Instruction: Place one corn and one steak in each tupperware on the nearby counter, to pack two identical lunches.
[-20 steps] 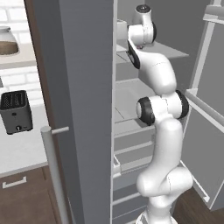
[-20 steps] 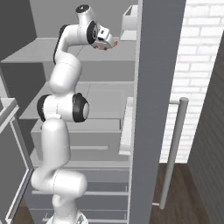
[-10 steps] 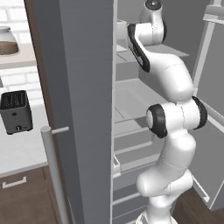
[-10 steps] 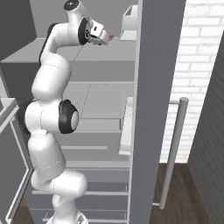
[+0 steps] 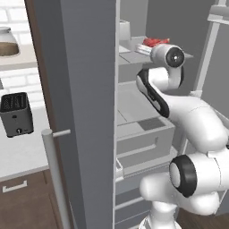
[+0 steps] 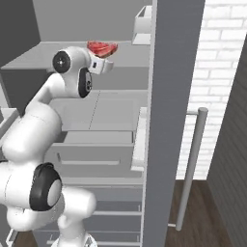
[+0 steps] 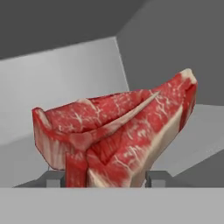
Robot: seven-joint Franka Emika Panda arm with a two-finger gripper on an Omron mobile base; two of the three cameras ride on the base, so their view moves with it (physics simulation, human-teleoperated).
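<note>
Inside an open grey refrigerator (image 6: 164, 72) beside a white brick wall (image 6: 217, 62), the tool (image 7: 105, 179) grips a flat red steak with white marbling (image 7: 118, 135) between its fingertips (image 7: 54, 179), above a pale grey shelf (image 6: 106, 103).

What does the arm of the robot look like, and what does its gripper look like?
The arm is glossy white, built of rounded segments, with black bands and round dark caps at the joints. No cables or markings show. The gripper has two small, blocky, dark grey fingertips.
</note>
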